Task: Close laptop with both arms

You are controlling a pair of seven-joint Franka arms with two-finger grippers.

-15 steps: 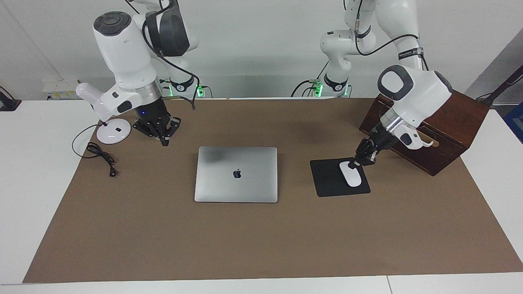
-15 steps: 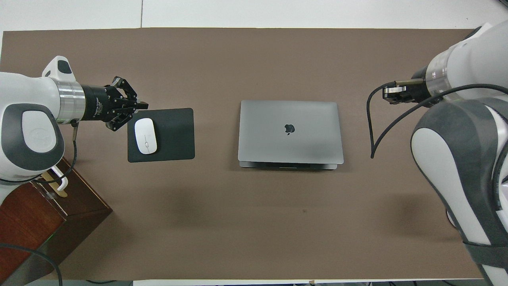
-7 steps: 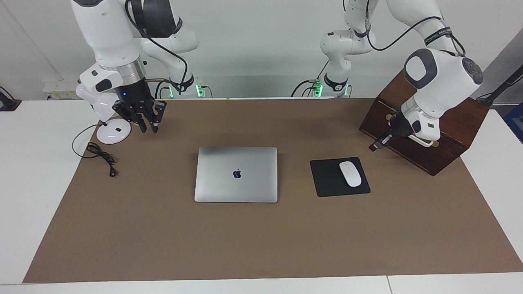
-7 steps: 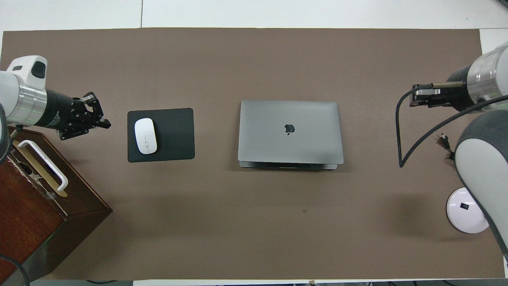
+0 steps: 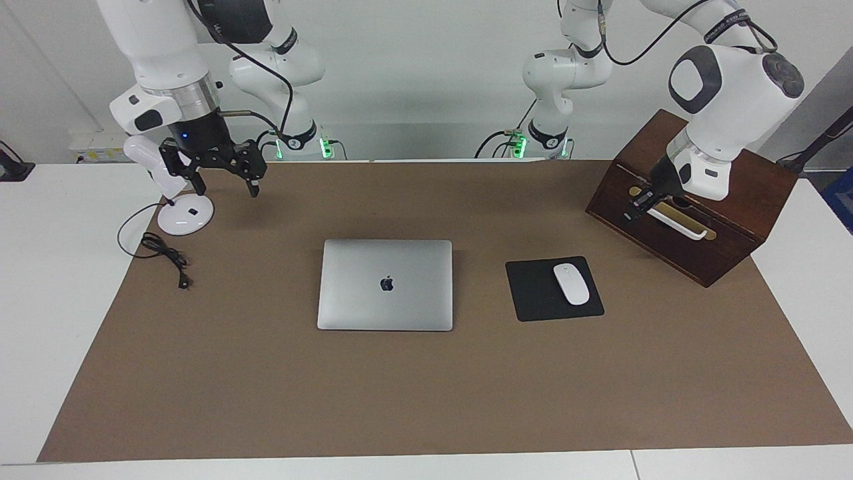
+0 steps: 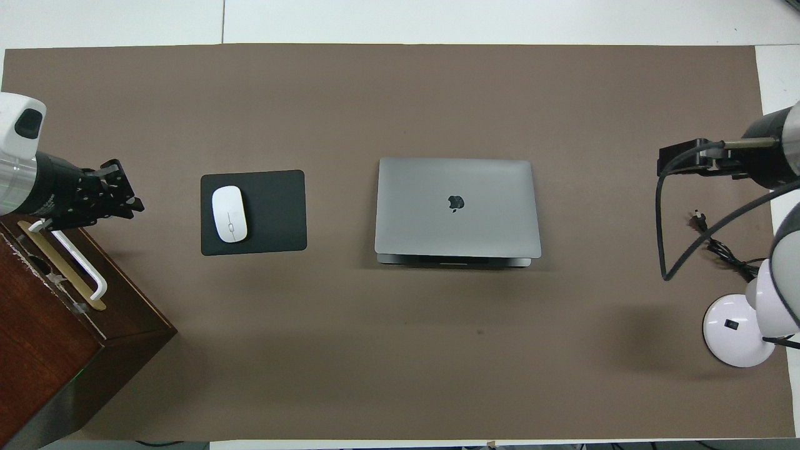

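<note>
The silver-grey laptop (image 5: 384,285) lies shut and flat on the brown mat in the middle of the table, apple logo up; it also shows in the overhead view (image 6: 457,206). My right gripper (image 5: 226,187) hangs open in the air over the mat's edge beside the white lamp base, well clear of the laptop; it also shows in the overhead view (image 6: 664,165). My left gripper (image 5: 633,215) is up over the sloped front of the wooden box, and shows in the overhead view (image 6: 134,203). Neither gripper holds anything.
A black mouse pad (image 5: 533,297) with a white mouse (image 5: 572,283) lies beside the laptop toward the left arm's end. A dark wooden box (image 5: 733,227) with a white handle stands there too. A white lamp base (image 5: 185,217) and a black cable (image 5: 163,257) lie at the right arm's end.
Both arms have drawn up and away from the middle: the left gripper went from over the mouse to over the box, the right gripper rose toward the lamp and spread open. The laptop has not moved.
</note>
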